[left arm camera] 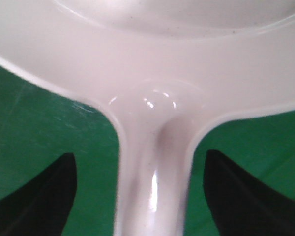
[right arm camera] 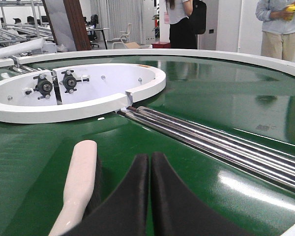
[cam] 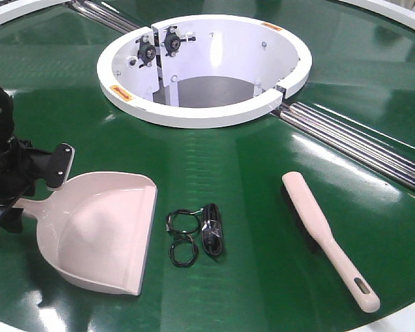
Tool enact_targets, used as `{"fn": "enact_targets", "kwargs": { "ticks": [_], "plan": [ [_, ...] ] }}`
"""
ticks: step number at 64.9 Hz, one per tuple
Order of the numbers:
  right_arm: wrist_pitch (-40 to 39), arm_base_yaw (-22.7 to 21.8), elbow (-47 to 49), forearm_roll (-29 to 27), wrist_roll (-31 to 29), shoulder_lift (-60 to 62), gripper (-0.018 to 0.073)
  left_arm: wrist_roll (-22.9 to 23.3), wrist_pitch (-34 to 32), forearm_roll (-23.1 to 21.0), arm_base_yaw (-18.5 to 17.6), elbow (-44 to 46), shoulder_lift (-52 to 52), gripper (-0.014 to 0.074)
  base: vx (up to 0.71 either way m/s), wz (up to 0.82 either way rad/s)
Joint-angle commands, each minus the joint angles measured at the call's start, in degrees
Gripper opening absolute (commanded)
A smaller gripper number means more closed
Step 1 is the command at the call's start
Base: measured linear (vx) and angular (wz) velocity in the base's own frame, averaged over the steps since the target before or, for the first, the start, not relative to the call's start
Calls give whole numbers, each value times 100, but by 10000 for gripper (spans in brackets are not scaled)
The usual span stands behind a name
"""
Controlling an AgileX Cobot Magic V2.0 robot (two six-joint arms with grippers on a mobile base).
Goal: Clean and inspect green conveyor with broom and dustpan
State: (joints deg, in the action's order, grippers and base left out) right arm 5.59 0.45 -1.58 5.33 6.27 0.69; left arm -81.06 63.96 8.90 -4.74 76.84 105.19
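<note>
The green conveyor (cam: pixel 256 173) fills the front view, with its white ring opening (cam: pixel 194 114) at the back. The beige-pink dustpan (cam: pixel 104 228) lies flat at the left, mouth toward the right. My left gripper (cam: pixel 31 197) stands open astride the dustpan's handle. In the left wrist view the handle (left arm camera: pixel 152 187) runs between the two black fingers (left arm camera: pixel 49 196) with green gaps on both sides. The broom (cam: pixel 325 235) lies at the right, slotted handle end toward the front. My right gripper (right arm camera: pixel 150 158) is shut on nothing, just right of the broom (right arm camera: pixel 81 177). The front view does not show it.
A black cable bundle (cam: pixel 212 232) and small black rings (cam: pixel 182 238) lie between dustpan and broom. Metal roller strips (cam: pixel 360 142) run from the ring toward the right edge. Two people (right arm camera: pixel 184 19) stand beyond the conveyor's far rim in the right wrist view.
</note>
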Motion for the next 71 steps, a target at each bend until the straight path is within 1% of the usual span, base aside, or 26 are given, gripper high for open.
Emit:
{"fn": "enact_targets", "kwargs": {
  "ticks": [1, 8, 13, 16, 17, 23, 27, 37, 44, 51, 60, 63, 71],
  "plan": [
    [-424, -25, -21, 6, -13, 55, -8, -63, -11, -21, -8, 167, -260, 479, 0, 0],
    [-424, -25, -21, 6, -13, 55, -8, -72, 147, -22, -8, 167, -260, 399, 0, 0],
    [-424, -25, -21, 6, -13, 55, -8, -77, 230, -17, -8, 167, -260, 302, 0, 0],
    [-424, -25, -21, 6, -13, 55, -8, -77, 291, -17, -8, 167, -267, 218, 0, 0],
    [-424, -25, -21, 6, -13, 55, -8, -77, 304, -17, -8, 167, -276, 206, 0, 0],
    [-424, -25, -21, 6, -13, 55, -8, -70, 383, -17, -10, 167, -316, 59, 0, 0],
    [-424, -25, -21, 6, -13, 55, -8, -67, 450, -8, -66, 167, -363, -9, 0, 0],
    [-424, -25, -21, 6, -13, 55, -8, 13, 455, -15, -225, 167, -479, -8, 0, 0],
    [-424, -25, -21, 6, -13, 55, -8, 64, 532, 85, -386, 167, -506, -8, 0, 0],
    [-424, -25, -21, 6, -13, 55, -8, 459, 626, 119, -505, 167, -506, -8, 0, 0],
    [-424, -25, -21, 6, -13, 55, -8, 977, 704, 429, -535, 167, -506, -8, 0, 0],
    [-424, -25, -21, 6, -13, 55, -8, 1009, 747, 499, -535, 167, -506, -8, 0, 0],
    [-424, -25, -21, 6, -13, 55, -8, 1014, 753, 499, -535, 167, -506, -8, 0, 0]
  ]
}}
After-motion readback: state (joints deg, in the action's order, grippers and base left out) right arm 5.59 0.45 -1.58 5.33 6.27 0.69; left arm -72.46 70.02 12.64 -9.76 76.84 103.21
